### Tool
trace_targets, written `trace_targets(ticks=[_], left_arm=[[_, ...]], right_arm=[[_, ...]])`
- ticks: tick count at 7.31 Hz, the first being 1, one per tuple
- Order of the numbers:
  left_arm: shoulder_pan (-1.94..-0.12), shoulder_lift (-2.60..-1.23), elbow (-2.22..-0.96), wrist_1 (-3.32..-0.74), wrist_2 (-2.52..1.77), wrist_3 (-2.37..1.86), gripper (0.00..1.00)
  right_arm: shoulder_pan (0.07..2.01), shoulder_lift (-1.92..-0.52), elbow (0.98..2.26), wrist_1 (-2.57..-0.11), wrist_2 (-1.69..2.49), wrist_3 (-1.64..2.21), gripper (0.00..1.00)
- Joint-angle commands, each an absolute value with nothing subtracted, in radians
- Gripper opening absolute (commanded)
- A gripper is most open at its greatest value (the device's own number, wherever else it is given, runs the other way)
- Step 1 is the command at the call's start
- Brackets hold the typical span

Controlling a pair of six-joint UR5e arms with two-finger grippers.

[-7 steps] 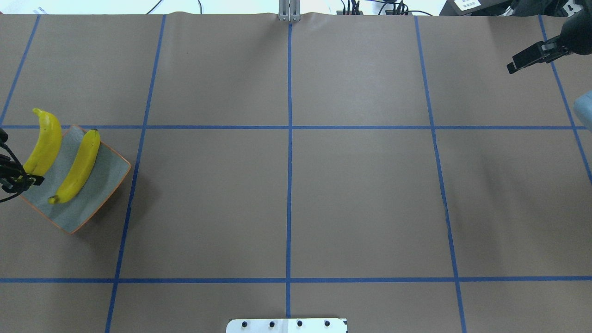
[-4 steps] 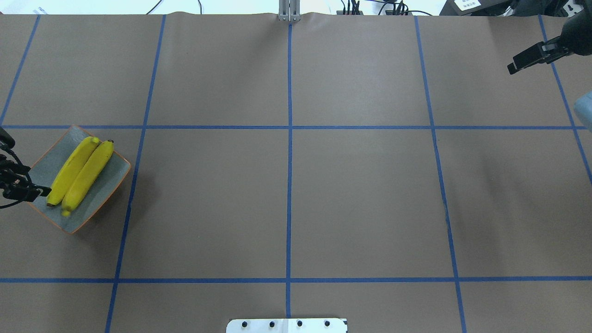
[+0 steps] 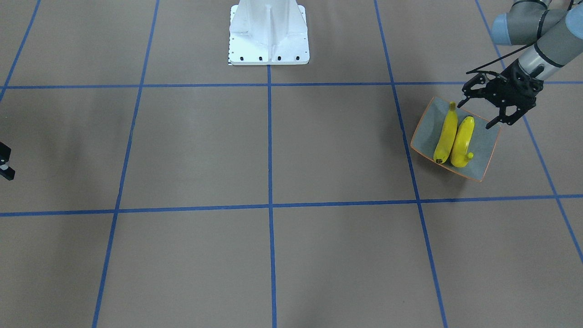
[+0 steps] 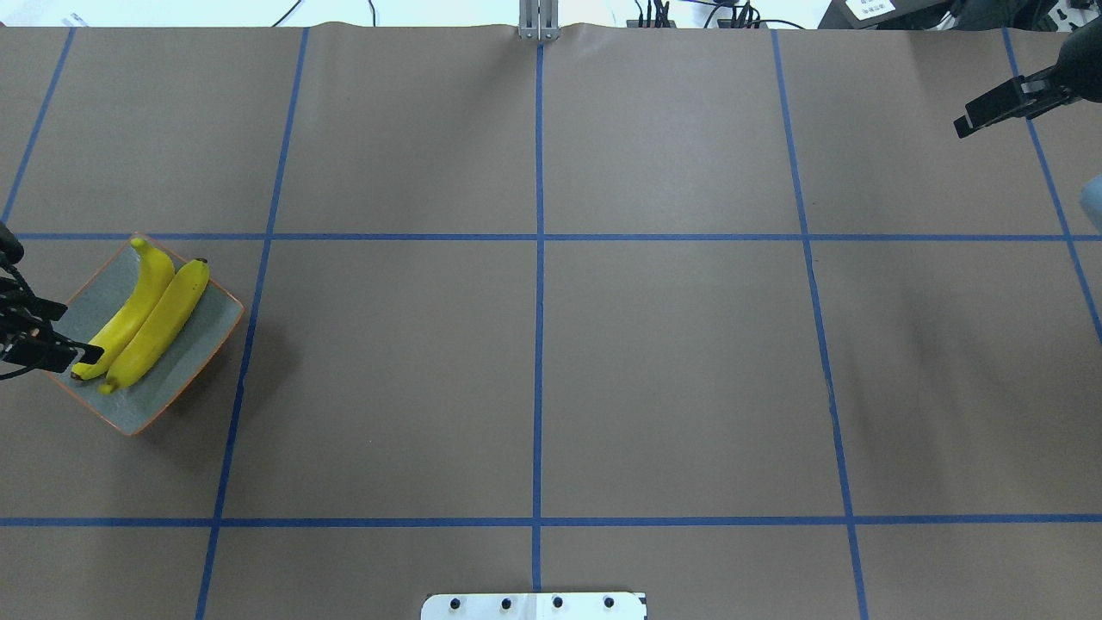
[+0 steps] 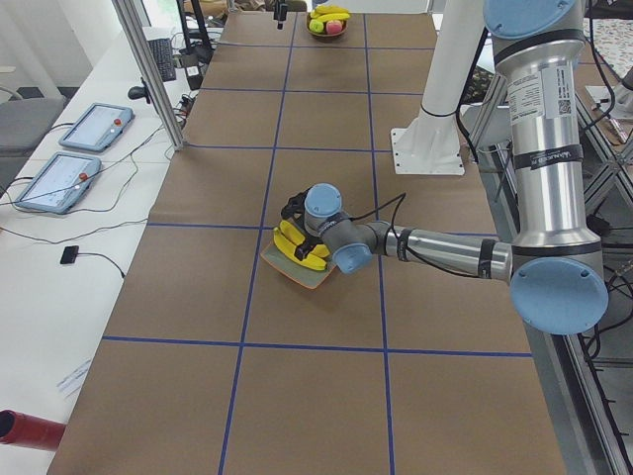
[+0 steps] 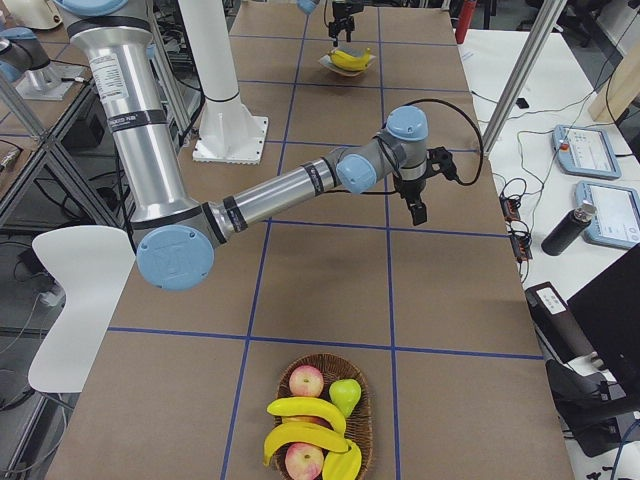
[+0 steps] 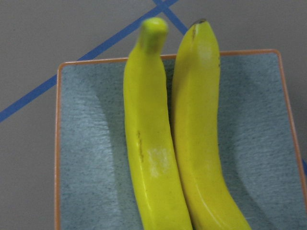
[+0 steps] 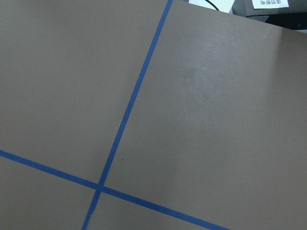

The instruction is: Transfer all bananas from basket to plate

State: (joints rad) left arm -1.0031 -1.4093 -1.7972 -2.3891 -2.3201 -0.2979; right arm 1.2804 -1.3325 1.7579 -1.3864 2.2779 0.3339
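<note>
I have my left gripper hanging over the left edge of the plate, jaws spread wide and holding nothing. On the plate two bananas lie side by side, touching along their length. Well off to the plate's right, my right gripper sits above the brown table; I cannot tell whether it is parted or clenched. Farther from the plate on that side, the basket holds two more bananas among apples and a pear
</note>
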Motion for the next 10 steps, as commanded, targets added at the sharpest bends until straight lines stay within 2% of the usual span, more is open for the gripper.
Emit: trace_targets(ticks=[1,4,7,10], left_arm=[[-1.026,-1.436,-1.789,-2.388,-2.342,-0.302,1.00],[-1.026,-1.439,-1.789,-2.388,-2.338,-0.302,1.00],[-1.026,-1.447,-1.787,-2.390,-2.338,-0.302,1.00],[-1.026,-1.447,-1.789,-2.399,-2.338,-0.302,1.00]], right_arm=[[1.354,-1.399,1.758,-1.387,2.329,0.203,1.00],[1.497,-1.549,1.720,-1.387,2.347,-0.111,1.00],[1.684,-1.605,1.498,-1.381,2.338,-0.534,1.00],[1.698,-1.614,1.315,-1.223,2.102,-0.513,1.00]])
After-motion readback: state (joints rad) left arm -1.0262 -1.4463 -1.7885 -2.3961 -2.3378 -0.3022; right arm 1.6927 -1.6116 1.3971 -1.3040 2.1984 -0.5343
